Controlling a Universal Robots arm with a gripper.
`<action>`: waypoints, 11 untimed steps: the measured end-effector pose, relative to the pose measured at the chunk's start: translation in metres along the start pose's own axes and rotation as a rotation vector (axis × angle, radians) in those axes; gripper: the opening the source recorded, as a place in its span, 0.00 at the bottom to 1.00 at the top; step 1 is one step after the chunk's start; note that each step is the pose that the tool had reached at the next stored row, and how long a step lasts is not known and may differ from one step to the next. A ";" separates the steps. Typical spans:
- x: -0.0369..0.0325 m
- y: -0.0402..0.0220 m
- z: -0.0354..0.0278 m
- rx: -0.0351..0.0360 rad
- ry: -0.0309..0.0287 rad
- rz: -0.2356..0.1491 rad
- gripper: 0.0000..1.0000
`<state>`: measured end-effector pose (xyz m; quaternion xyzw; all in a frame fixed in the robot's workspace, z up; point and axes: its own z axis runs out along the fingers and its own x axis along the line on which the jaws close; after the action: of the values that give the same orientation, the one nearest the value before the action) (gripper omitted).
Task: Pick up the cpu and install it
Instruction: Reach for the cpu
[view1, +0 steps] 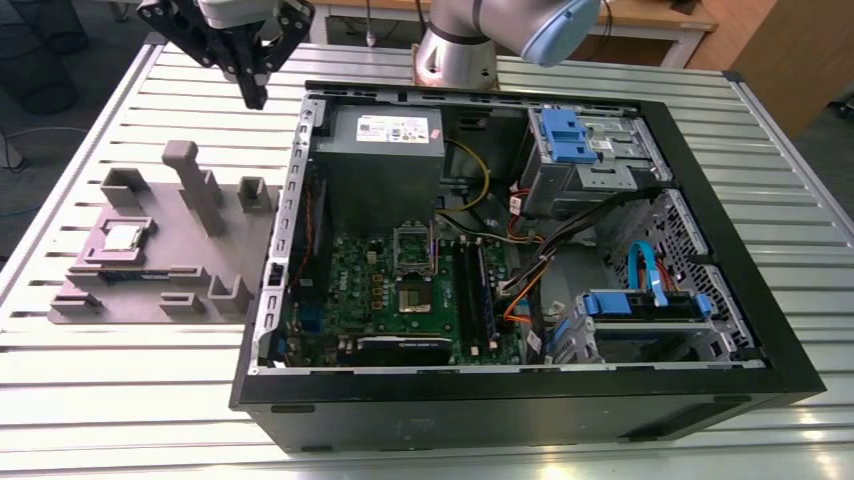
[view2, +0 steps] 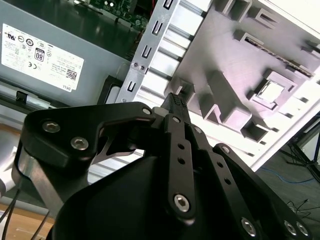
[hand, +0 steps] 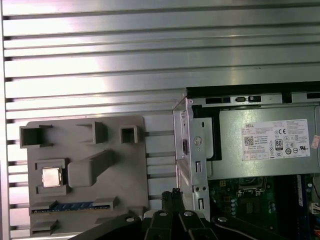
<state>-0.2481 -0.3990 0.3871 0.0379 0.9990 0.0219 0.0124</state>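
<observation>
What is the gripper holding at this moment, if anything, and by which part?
Nothing. The gripper hangs shut and empty over the table, while the cpu lies in its recess on the plastic tray.

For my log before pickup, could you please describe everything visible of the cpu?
The cpu is a small, flat square chip with a shiny silver metal top and thin pale rim. It lies flat in a square recess of the mauve-grey plastic tray, on the exterior view's left of the computer case. Only the tray touches it.
</observation>
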 end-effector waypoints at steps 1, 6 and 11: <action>0.0007 0.0000 0.0000 -0.0001 0.0000 0.000 0.10; 0.0042 -0.0003 -0.0001 0.0000 0.0000 0.000 0.10; 0.0065 -0.0005 -0.0001 0.0000 0.0000 0.000 0.10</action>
<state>-0.2546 -0.3989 0.3870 0.0379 0.9990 0.0219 0.0124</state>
